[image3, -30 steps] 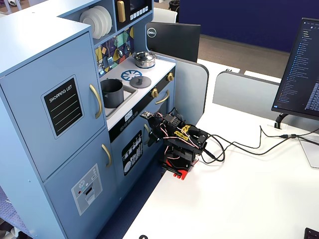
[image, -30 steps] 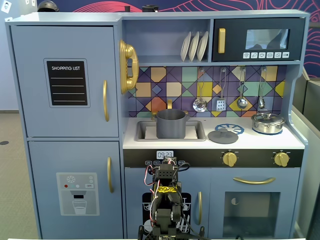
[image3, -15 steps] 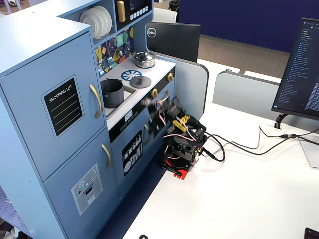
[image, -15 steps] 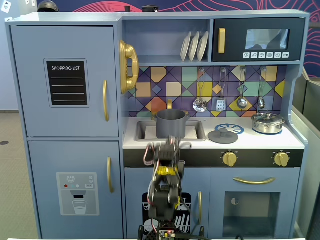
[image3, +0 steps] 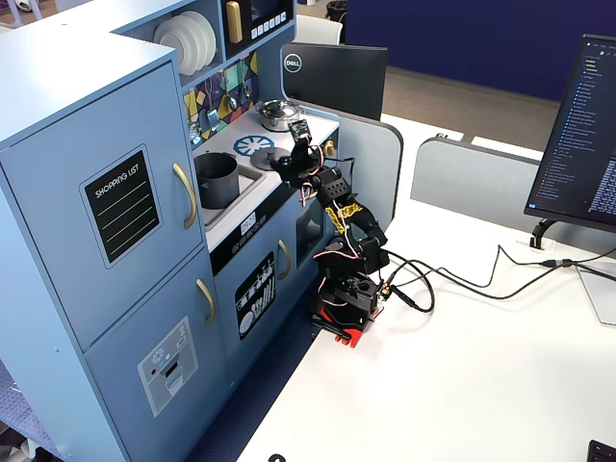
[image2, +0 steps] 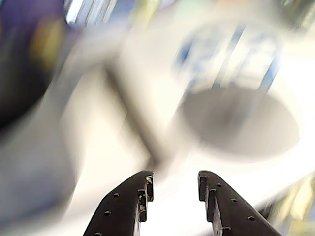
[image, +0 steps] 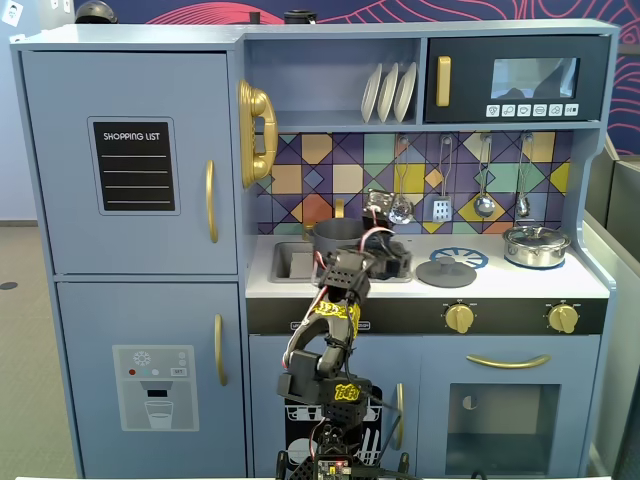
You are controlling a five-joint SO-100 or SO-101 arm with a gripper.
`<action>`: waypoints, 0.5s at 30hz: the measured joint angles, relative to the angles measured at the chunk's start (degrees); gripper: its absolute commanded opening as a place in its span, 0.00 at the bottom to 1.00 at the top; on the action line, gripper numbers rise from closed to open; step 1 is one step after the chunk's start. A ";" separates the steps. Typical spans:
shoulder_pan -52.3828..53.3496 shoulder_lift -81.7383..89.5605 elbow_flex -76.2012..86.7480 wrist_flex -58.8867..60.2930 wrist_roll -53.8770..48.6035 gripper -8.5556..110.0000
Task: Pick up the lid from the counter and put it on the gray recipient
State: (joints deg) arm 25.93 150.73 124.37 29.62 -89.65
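The wrist view, badly smeared by motion blur, shows the gripper (image2: 174, 184) with its two dark fingers parted and nothing between them — released, empty. Beyond the fingertips, toward the right centre of the frame, a gray oval blur reads as the lid (image2: 241, 125); so the lid lies ahead and a little to the right of the pincer, apart from it.

In a fixed view from the front, the lid (image: 446, 271) rests flat on the pale counter (image: 580, 285) at right of centre, its small knob up, just in front of a blue printed burner ring. The gripper (image: 392, 258) hangs over the counter immediately left of it, near but, as far as I can tell, not touching. A round disc has no long axis to align with (only the knob offers a grip), so my judgement is that the coming move turns on centring the parted fingers over that knob.

The gray recipient (image: 336, 237) stands in the sink recess at centre left, behind the arm; in the other fixed view the gray recipient (image3: 218, 179) shows an open mouth with nothing visible inside. The shiny silver pot (image: 536, 245) sits at the far right of the counter, its own lid on.
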 measured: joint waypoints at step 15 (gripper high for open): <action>8.35 -18.72 10.02 -41.66 0.00 0.37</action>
State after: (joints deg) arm 34.28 132.01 134.38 -12.04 -89.65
